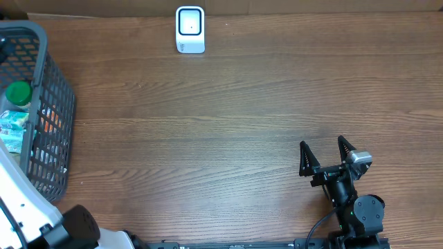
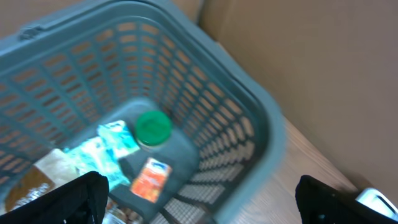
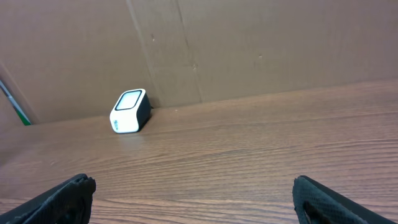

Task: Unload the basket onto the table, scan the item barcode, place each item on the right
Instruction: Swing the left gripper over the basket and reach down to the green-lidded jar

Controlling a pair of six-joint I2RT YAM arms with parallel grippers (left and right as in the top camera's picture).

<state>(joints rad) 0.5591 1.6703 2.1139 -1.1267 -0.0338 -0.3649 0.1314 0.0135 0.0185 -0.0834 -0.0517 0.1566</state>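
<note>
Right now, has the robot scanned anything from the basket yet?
Nothing looks done yet. The small white box-shaped scanner stands alone at the far edge of the brown wooden table. In hand: the left gripper hangs open and empty above the grey plastic mesh basket, over a green round lid and packets. Left: pick one, show its barcode to the scanner. The right gripper sits open, holding nothing.

Black right arm (image 1: 354, 207), pointed black right pincer (image 1: 321, 142), grey camera block (image 1: 358, 158), black cable (image 1: 318, 225); white-shelled left arm (image 1: 24, 207), black joint (image 1: 82, 225)

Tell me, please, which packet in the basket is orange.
The small packet by the green lid; the others are a teal packet and a brown packet.
</note>
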